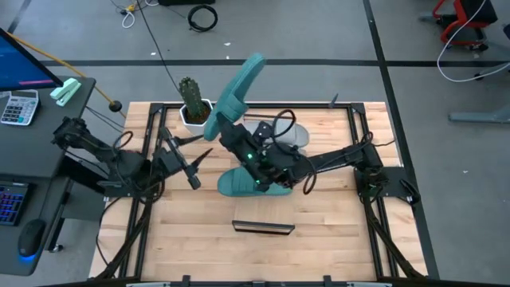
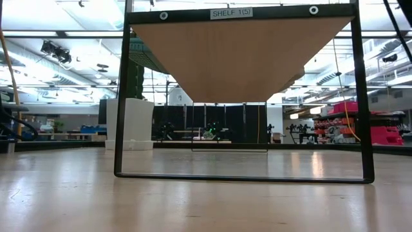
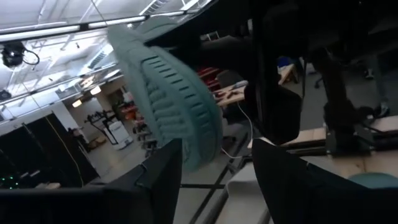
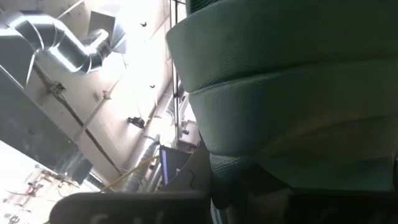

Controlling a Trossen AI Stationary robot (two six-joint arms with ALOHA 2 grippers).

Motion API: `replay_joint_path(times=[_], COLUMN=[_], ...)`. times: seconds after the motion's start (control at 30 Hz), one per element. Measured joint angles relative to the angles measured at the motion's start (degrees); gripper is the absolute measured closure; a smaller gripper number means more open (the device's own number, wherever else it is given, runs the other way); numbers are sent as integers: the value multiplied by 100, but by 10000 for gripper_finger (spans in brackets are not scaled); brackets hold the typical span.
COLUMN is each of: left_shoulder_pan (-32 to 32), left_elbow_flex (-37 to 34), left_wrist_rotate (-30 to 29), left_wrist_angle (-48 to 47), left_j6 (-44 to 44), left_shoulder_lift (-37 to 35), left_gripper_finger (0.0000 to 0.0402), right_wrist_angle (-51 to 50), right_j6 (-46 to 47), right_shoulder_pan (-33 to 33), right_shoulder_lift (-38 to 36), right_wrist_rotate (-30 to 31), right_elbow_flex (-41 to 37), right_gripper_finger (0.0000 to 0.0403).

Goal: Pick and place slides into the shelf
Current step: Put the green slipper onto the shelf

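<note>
My right gripper (image 1: 225, 127) is over the middle of the table, shut on a teal slide (image 1: 241, 89) that stands up high above it. Its ribbed sole (image 3: 174, 93) faces my left gripper. A second teal slide (image 1: 239, 183) lies flat on the light wood under the right arm. A light grey slide (image 1: 288, 132) lies farther back, partly hidden by that arm. My left gripper (image 1: 191, 169) hangs open left of the raised slide, touching nothing. The shelf shows its dark near end (image 1: 263, 228) and, in the low view, the underside of its board (image 2: 232, 58). My right gripper holds the teal slide by its lower end (image 1: 221, 119), coming at it from the table's right and slanting upward. The slide is lifted clear and stands steeply, its free end (image 1: 255, 64) highest. In the right wrist view the slide (image 4: 280, 93) hides the fingers.
A cactus in a white pot (image 1: 191, 102) stands at the table's far left, close to the raised slide; the pot (image 2: 129, 122) also shows in the low view. A desk with a calculator (image 1: 17, 105) sits left of the table. Bare wood lies toward the near edge.
</note>
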Motion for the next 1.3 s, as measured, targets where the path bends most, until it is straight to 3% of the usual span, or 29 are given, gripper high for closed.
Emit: replay_joint_path(times=[0.2,0.87,1.03,1.3], left_shoulder_pan=[175,743,812,959], left_elbow_flex=[-2,-11,-11,-15], left_wrist_rotate=[148,323,462,495], left_wrist_angle=[-4,-7,-7,67], left_j6=[111,251,226,235], left_shoulder_lift=[-32,-18,-14,-10], left_gripper_finger=[207,209,206,228], right_wrist_angle=[-34,-560,-803,-1074], right_j6=[59,751,998,1202], right_shoulder_pan=[-52,-55,-90,-90], right_shoulder_lift=[-41,-86,-86,-98], right_wrist_rotate=[-266,-118,-329,-289], right_elbow_flex=[19,16,16,20], right_gripper_finger=[385,386,386,386])
